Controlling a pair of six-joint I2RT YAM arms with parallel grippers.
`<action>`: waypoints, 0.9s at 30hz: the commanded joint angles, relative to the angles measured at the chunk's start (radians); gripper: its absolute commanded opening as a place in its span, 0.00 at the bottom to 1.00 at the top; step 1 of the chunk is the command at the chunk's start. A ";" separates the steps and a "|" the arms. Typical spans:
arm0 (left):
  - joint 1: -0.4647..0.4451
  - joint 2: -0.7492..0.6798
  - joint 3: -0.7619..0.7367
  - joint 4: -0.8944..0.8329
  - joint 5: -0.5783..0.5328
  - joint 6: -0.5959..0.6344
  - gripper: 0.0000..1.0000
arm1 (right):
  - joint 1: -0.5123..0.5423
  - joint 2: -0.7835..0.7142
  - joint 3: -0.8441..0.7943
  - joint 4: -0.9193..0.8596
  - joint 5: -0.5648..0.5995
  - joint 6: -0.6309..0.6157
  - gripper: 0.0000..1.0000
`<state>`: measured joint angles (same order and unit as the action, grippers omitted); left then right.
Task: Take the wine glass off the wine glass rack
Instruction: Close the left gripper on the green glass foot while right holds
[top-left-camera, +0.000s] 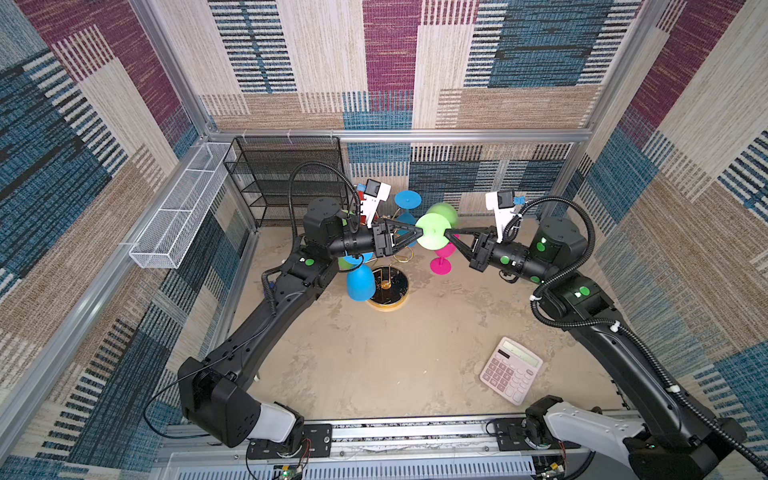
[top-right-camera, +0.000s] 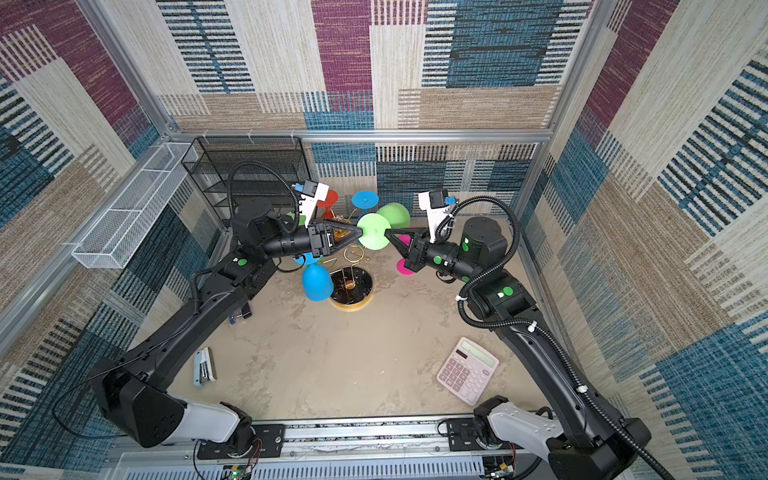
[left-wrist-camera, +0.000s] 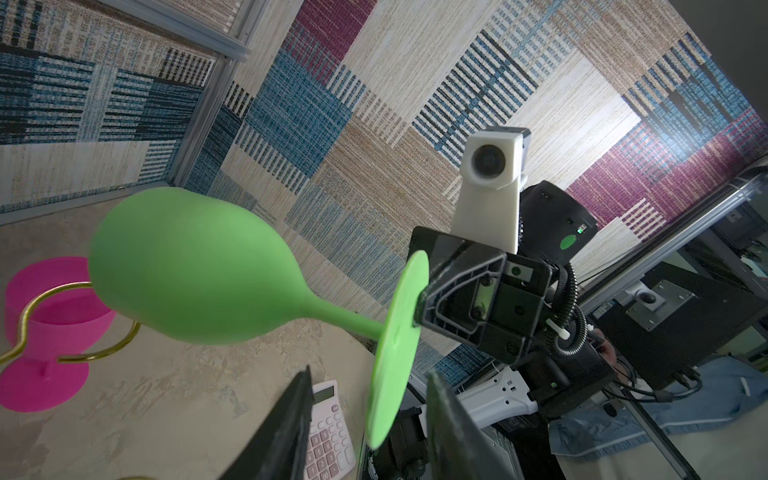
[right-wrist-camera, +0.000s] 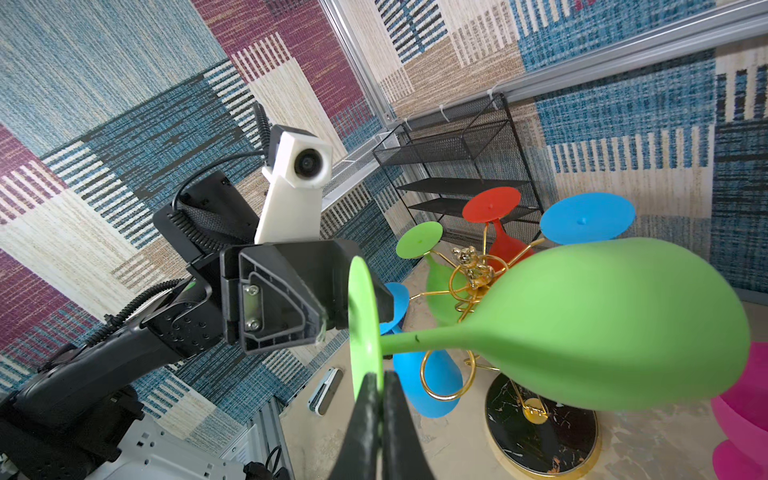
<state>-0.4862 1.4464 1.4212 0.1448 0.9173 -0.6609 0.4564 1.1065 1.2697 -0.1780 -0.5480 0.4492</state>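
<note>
A green wine glass (top-left-camera: 432, 231) (top-right-camera: 372, 231) lies sideways in the air between both grippers, clear of the wine glass rack (top-left-camera: 388, 286) (top-right-camera: 351, 286). My right gripper (top-left-camera: 448, 236) (top-right-camera: 387, 234) (right-wrist-camera: 380, 376) is shut on the rim of its round foot; the bowl (right-wrist-camera: 602, 328) points toward the back wall. My left gripper (top-left-camera: 415, 232) (top-right-camera: 358, 235) (left-wrist-camera: 370, 374) is open, one finger on each side of the opposite rim of the foot, with gaps on both sides. Blue (top-left-camera: 359, 282), red (right-wrist-camera: 492, 208) and green (right-wrist-camera: 419, 245) glasses hang on the gold rack.
A pink glass (top-left-camera: 442, 257) stands on the table right of the rack. A black mesh shelf (top-left-camera: 286, 178) and white wire basket (top-left-camera: 183, 208) sit at the back left. A pink calculator (top-left-camera: 511, 370) lies front right, a stapler (top-right-camera: 204, 368) front left.
</note>
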 joint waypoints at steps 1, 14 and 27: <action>-0.013 0.016 0.016 0.095 0.018 -0.039 0.42 | 0.001 -0.006 0.004 0.041 -0.019 0.010 0.00; -0.041 0.037 0.031 0.144 0.064 -0.081 0.15 | 0.001 -0.005 0.003 0.039 0.010 0.011 0.00; -0.040 0.037 0.011 0.295 0.052 -0.239 0.00 | 0.001 -0.032 -0.021 0.043 0.079 -0.030 0.42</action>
<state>-0.5270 1.4849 1.4357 0.3214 0.9615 -0.8127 0.4580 1.0954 1.2606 -0.1551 -0.5144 0.4431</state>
